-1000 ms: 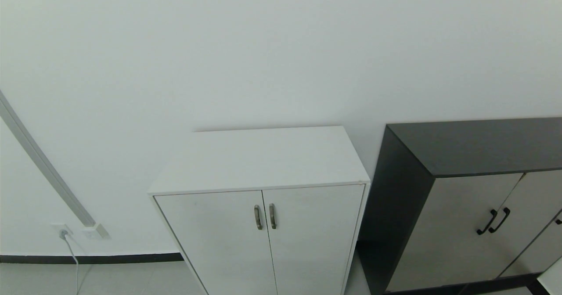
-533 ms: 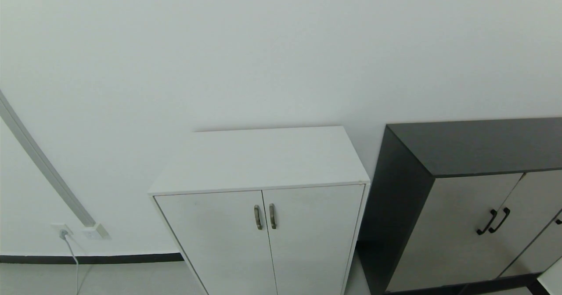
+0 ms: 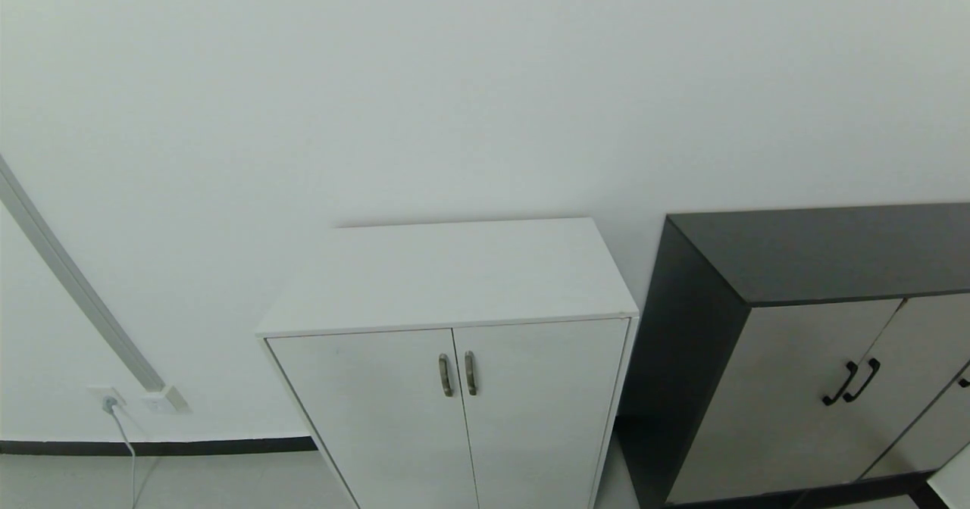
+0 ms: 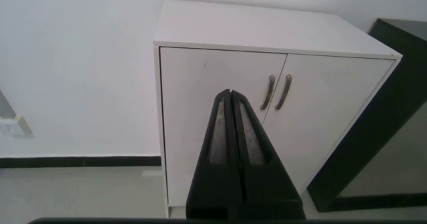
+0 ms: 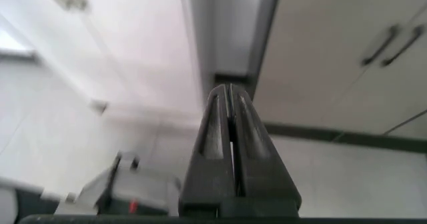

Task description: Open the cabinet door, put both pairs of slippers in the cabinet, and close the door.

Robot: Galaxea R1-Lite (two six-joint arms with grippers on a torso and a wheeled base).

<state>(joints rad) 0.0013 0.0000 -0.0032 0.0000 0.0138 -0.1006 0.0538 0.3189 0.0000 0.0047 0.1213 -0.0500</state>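
Note:
A white two-door cabinet (image 3: 455, 357) stands against the wall, both doors closed, with two metal handles (image 3: 458, 373) side by side at the middle seam. In the left wrist view the same cabinet (image 4: 267, 71) is ahead, its handles (image 4: 275, 92) a little beyond my left gripper (image 4: 231, 95), which is shut with nothing in it and held off the door. My right gripper (image 5: 231, 91) is also shut and empty, pointing at the gap beside a grey-fronted cabinet door (image 5: 347, 57).
A black cabinet (image 3: 803, 342) with grey doors and black handles (image 3: 852, 381) stands right of the white one. A wall socket with a plugged cable (image 3: 110, 403) and a slanted conduit (image 3: 68, 274) are on the left. Some grey equipment (image 5: 120, 184) sits on the floor.

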